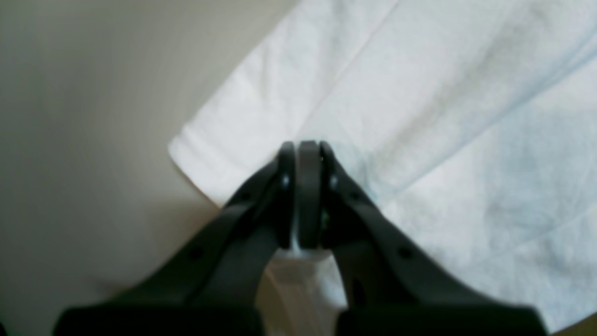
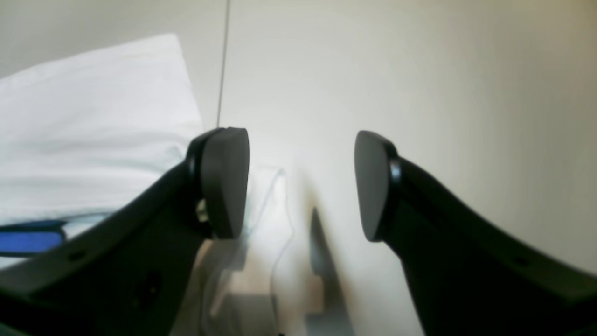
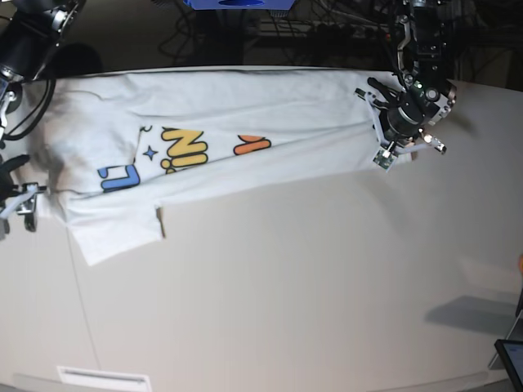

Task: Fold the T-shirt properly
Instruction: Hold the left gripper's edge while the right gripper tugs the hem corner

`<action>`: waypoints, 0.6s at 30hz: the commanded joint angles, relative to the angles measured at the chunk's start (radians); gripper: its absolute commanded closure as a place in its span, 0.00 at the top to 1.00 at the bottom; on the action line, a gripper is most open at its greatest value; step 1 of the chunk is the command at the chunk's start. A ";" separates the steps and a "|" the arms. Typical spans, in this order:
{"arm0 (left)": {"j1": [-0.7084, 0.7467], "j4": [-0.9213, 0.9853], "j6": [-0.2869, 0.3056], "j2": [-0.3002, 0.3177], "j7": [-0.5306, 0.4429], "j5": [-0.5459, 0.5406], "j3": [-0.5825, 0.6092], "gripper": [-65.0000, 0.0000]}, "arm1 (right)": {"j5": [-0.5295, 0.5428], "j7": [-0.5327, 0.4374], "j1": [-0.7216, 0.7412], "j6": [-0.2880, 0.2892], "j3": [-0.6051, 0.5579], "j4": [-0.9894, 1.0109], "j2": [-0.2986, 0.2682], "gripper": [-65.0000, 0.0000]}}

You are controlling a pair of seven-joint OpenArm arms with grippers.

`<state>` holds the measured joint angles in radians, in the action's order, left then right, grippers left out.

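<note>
Pale tabletop (image 3: 286, 278), item: T-shirt (image 3: 245, 139) along 12 o'clock edge, one lengthwise fold in, cross folds outstanding by my reckoning. Left gripper (image 1: 308, 149) at 2 o'clock, pinched closed on the hem. Right gripper (image 2: 301, 184) at 9 o'clock, jaws spread, empty.

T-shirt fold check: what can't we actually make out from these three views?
- Left end effector, left wrist view: shut, but its own fingers and blur hide whether T-shirt cloth is pinched between them.
- Right end effector, base view: cut off at the frame's left edge; only the right wrist view shows it open.
- Shirt print, base view: partly covered by the folded-over cloth, so it is unreadable.
</note>
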<state>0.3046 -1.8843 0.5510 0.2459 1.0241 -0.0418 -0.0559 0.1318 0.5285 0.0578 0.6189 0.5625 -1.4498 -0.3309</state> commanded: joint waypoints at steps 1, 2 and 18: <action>-0.002 -0.008 -0.001 0.010 0.003 0.006 -0.003 0.00 | 0.010 0.008 0.021 -0.003 -0.022 -0.024 -0.021 0.54; -0.002 -0.008 -0.001 0.010 0.003 0.006 -0.005 0.00 | 0.010 0.026 0.032 -0.001 -0.060 -0.032 -0.029 0.54; -0.005 -0.008 -0.001 0.010 0.003 0.004 -0.015 0.00 | 0.010 0.040 0.333 -0.003 -0.299 0.338 -0.049 0.54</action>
<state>0.3019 -1.8824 0.5510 0.2459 1.0241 -0.0452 -0.0654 0.1326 0.5934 0.3573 0.6220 0.2581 -1.0927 -0.3515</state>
